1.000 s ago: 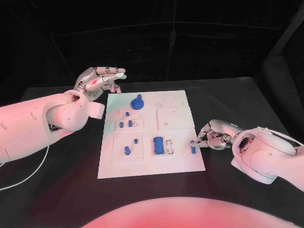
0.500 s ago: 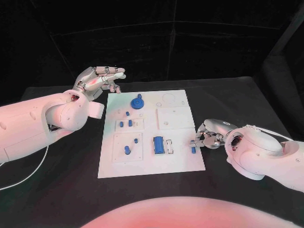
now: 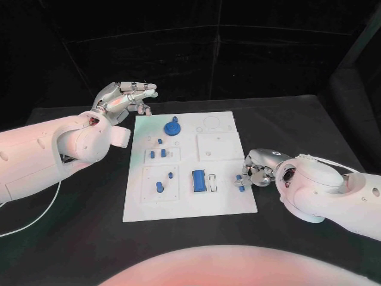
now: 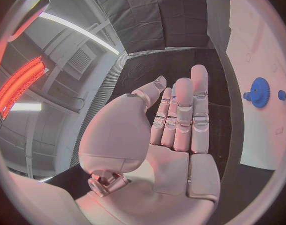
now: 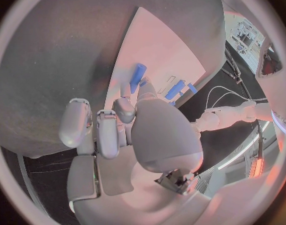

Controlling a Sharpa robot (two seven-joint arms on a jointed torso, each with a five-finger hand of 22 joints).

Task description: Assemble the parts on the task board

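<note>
Dim scene, black backdrop; task board (image 3: 190,167) brightest surface on dark counter (image 3: 302,125). Reddish light tints white arms. Left wrist view: ceiling strip lamps (image 4: 74,30) glare, one glowing red. Wrist views fisheye, straight edges bent, rims blurred; fingers (image 5: 99,130) near lens soft.

I can read no text, label, brand, number or sign anywhere in front of me. The task board (image 3: 225,205) carries only faint outlines and its blue parts (image 3: 198,181), with no lettering that I can make out, and my hands and arms bear no readable marking
</note>
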